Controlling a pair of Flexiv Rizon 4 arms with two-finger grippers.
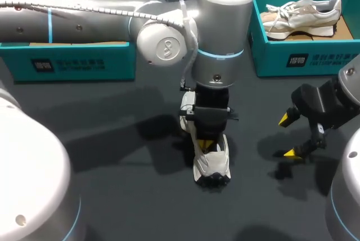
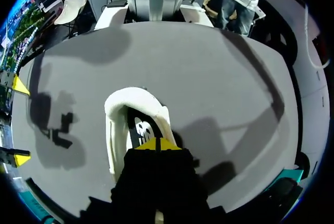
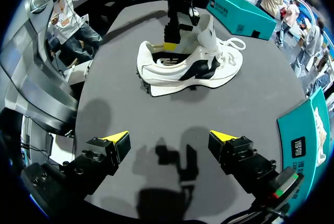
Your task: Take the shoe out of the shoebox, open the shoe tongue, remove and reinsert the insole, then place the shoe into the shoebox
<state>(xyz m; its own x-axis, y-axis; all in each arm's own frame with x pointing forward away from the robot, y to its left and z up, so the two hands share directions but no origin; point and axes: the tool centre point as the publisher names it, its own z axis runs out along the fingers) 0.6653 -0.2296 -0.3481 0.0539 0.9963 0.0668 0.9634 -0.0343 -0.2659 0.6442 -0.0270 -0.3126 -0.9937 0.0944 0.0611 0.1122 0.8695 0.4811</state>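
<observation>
Left hand point(image 1: 206, 144) sits in shoe point(image 1: 212, 165); another shoe point(image 1: 304, 16) occupies shoebox point(image 1: 270, 55).

We find the white shoe point(image 1: 212, 165) with black side panels standing upright on its sole mid-table, heel toward us. At the far edge we count two teal boxes, the left shoebox point(image 1: 73, 61) and the right shoebox point(image 1: 270, 55), the latter holding a second pale shoe point(image 1: 304, 15) lying on its side.

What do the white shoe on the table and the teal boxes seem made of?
Shoe: matte pale upper, likely mesh or suede-like fabric, black panels, thick foam-looking sole. Teal boxes: probably cardboard, judging by flat matte walls and a brown inner floor.
</observation>
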